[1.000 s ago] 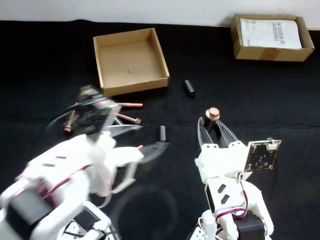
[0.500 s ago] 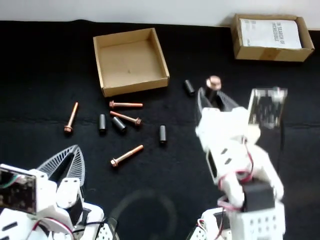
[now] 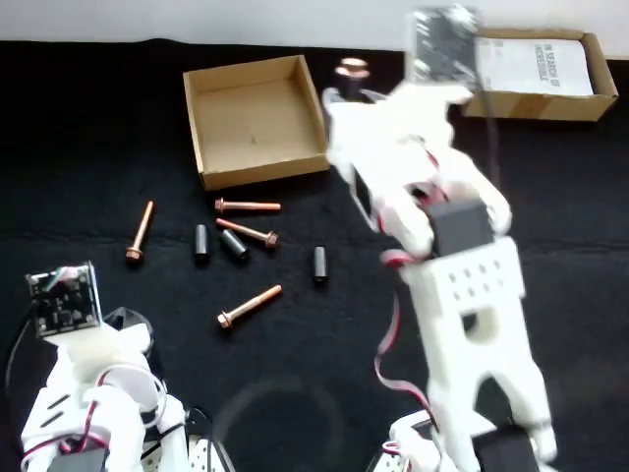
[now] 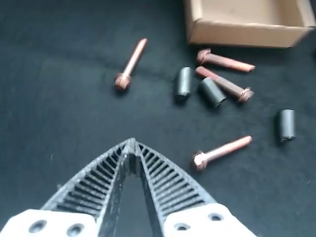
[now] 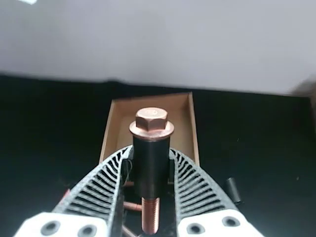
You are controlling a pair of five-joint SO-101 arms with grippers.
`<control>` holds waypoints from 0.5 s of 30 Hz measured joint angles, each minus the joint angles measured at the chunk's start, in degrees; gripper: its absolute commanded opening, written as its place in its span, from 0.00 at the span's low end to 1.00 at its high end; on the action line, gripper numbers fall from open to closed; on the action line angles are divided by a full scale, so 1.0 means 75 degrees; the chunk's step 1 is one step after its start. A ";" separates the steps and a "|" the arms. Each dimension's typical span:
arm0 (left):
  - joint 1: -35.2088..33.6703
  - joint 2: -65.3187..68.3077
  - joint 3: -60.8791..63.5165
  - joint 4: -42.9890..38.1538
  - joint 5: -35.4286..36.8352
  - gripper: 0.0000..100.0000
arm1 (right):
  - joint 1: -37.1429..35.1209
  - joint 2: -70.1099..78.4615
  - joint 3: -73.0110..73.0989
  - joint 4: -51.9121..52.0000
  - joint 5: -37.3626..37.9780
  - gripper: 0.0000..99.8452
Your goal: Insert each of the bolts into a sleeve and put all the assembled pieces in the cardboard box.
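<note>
My right gripper [image 5: 150,150] is shut on a black sleeve [image 5: 150,165] with a copper bolt [image 5: 151,123] standing upright through it. In the high view this assembled piece [image 3: 351,74] hangs just off the right far corner of the open cardboard box [image 3: 257,118]. My left gripper [image 4: 131,148] is shut on nothing, pulled back near the table's front left. Several loose bolts [image 3: 250,306] [image 4: 222,151] and three sleeves [image 3: 201,241] [image 4: 183,83] lie on the black cloth in front of the box [image 4: 247,32].
A second cardboard box [image 3: 536,74] with a printed sheet inside stands at the back right. The right arm [image 3: 432,216] stretches across the middle right of the table. The left arm [image 3: 93,374] sits low at the front left corner.
The right arm swung away and leftward, carrying the sleeved bolt from mid-table to the box's corner. The left arm withdrew from above the loose parts to the front left, and its gripper went from open to shut.
</note>
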 measured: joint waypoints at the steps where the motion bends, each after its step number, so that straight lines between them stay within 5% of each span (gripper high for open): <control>1: -0.0223 0.0000 0.0035 0.0000 0.0000 0.01 | -0.0070 0.0399 -0.0363 0.0199 0.0199 0.01; 10: -0.1442 0.0000 0.0270 -0.0176 -0.0023 0.01 | -0.0281 0.3974 -0.3903 0.1278 0.2274 0.01; 15: -0.2133 0.0000 0.1453 -0.1700 -0.0012 0.01 | -0.0281 0.5451 -0.5380 0.1278 0.3071 0.01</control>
